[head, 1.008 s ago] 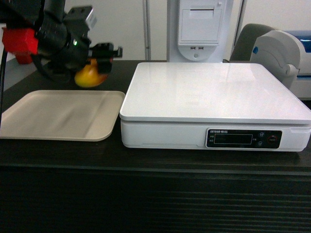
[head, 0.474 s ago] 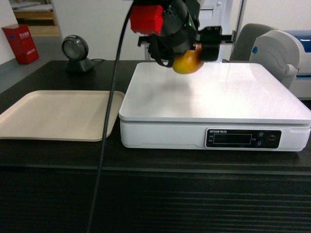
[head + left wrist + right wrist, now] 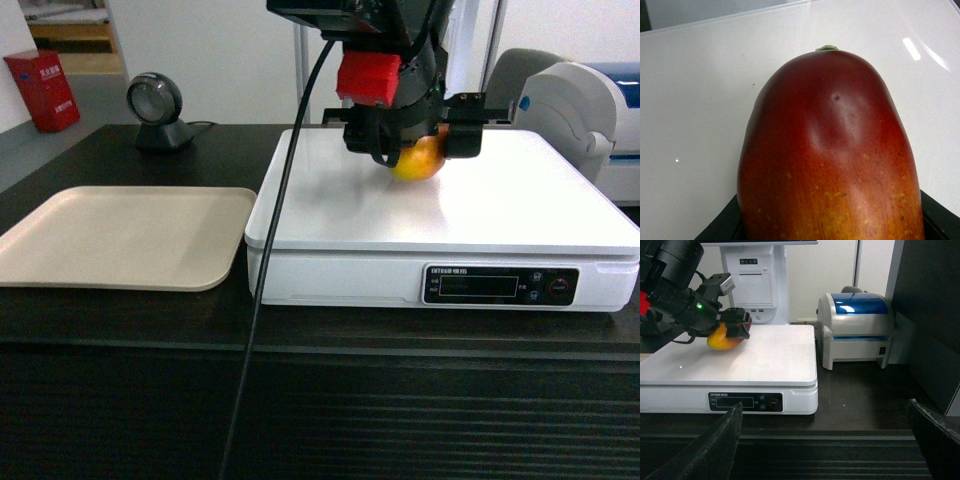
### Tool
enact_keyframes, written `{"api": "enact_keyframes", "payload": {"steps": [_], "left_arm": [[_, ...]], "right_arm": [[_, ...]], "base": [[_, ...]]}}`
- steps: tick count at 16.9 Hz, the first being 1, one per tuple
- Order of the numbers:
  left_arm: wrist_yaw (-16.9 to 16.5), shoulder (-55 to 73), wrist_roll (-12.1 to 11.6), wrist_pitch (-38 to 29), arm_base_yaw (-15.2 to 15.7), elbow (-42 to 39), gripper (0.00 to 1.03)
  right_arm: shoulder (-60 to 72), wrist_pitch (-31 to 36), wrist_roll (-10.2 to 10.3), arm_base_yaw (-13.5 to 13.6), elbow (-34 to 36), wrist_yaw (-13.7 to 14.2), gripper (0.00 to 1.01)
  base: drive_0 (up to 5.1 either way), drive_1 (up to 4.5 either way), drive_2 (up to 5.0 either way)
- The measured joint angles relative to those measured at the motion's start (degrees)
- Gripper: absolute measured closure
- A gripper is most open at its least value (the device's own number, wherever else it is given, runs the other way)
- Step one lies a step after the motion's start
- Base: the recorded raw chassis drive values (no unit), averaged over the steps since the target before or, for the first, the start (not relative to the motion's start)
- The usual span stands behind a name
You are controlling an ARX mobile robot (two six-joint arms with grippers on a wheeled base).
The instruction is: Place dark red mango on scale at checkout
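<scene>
Our left hand (image 3: 432,150) is clamped around the dark red mango (image 3: 418,160); our right hand's (image 3: 825,440) fingers (image 3: 715,445) are spread wide, holding nothing.

The dark, ribbed-front checkout (image 3: 130,330) carries a flat beige tray (image 3: 120,237) at its left, the white scale (image 3: 440,225) just beside it at the middle, a grey-white printer (image 3: 860,330) near the scale's right, and a round black scanner (image 3: 158,110) behind the tray.

- Scale (image 3: 440,200), dark front display panel (image 3: 500,286): small white lettering at upper left, too small to read.
- Red box (image 3: 38,90), far left: pale characters, illegible.
- No other legible text.
</scene>
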State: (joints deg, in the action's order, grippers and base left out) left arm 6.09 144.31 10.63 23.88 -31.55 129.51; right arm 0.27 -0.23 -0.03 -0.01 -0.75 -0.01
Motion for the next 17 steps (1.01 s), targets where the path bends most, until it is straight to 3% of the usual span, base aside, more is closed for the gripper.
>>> {"api": "enact_keyframes", "payload": {"steps": [1, 4, 5, 9, 12, 17], "left_arm": [[0.2, 0.6, 1.2, 0.5, -0.2, 1.2, 0.43], [0.5, 0.9, 2.8, 0.6, -0.8, 1.7, 0.10], [0.6, 0.9, 2.9, 0.2, -0.9, 1.7, 0.03], [1.5, -3.1, 2.6, -5.2, -0.4, -4.7, 0.05], [1.6, -11.4, -0.1, -12.3, 0.4, -12.9, 0.05], [0.0, -18.6, -2.4, -18.3, 1.1, -19.5, 0.05]], "right_arm": [[0.0, 0.0, 0.0, 0.0, 0.0, 0.0, 0.03], [0.0, 0.0, 0.0, 0.0, 0.0, 0.0, 0.03], [0.0, 0.0, 0.0, 0.0, 0.0, 0.0, 0.03], [0.0, 0.0, 0.0, 0.0, 0.0, 0.0, 0.03], [0.0, 0.0, 0.0, 0.0, 0.0, 0.0, 0.03], [0.0, 0.0, 0.0, 0.0, 0.0, 0.0, 0.03]], "base": [[0.0, 0.00, 0.0], [0.0, 0.00, 0.0], [0.0, 0.00, 0.0], [0.0, 0.00, 0.0], [0.0, 0.00, 0.0], [0.0, 0.00, 0.0]]}}
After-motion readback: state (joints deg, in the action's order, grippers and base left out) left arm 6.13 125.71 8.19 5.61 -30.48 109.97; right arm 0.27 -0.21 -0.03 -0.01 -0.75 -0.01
